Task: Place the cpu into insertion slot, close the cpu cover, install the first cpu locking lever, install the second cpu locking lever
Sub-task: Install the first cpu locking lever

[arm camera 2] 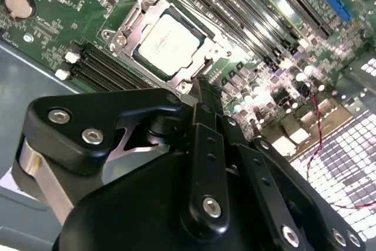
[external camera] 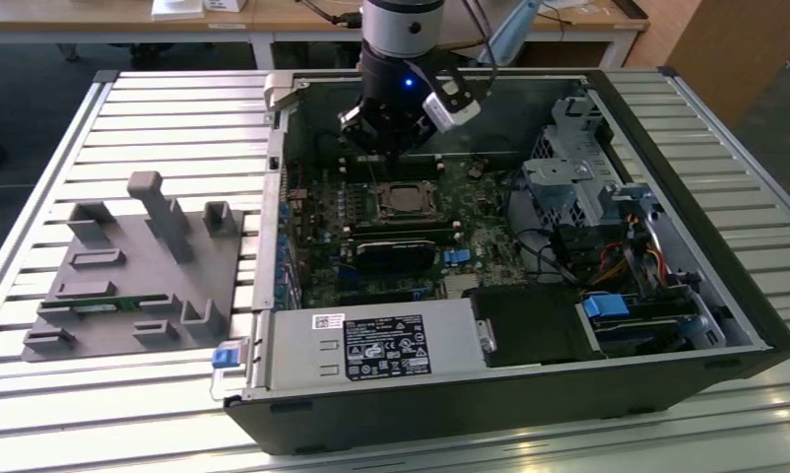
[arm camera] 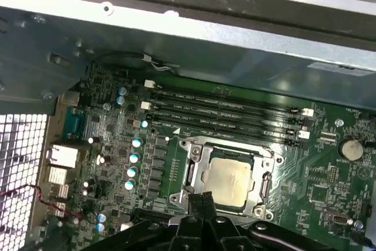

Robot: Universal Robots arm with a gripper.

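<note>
**A:** Entry, socket area. Where does the cpu [arm camera: 229, 180] sit?

**B:** Flat in the socket, metal top up. The cpu cover [arm camera: 197, 163] lies down around it, its window framing the chip. From that I judge the placing done and the cover shut. I cannot tell whether the levers are latched.

**A:** And the hand [arm camera: 203, 201]?

**B:** It hangs over the socket's edge, just beside the cover. The fingers are pressed together with nothing between them, so it is pinching nothing. A narrow tip like that would suit pushing at something thin along the socket edge, though that is only my reading.

**A:** What is close by?

**B:** The memory slots [arm camera: 223, 107] run along one side of the socket, and beyond them is the case wall [arm camera: 194, 45]. In the exterior view a black card [external camera: 402, 246] lies on the near side of the socket. The working room is tight, so the arm reaches down from above.

**A:** Anything outside the case?

**B:** A grey fixture [external camera: 132, 276] sits on the slatted bench [external camera: 53, 414], well apart, to the exterior view's left.
</note>
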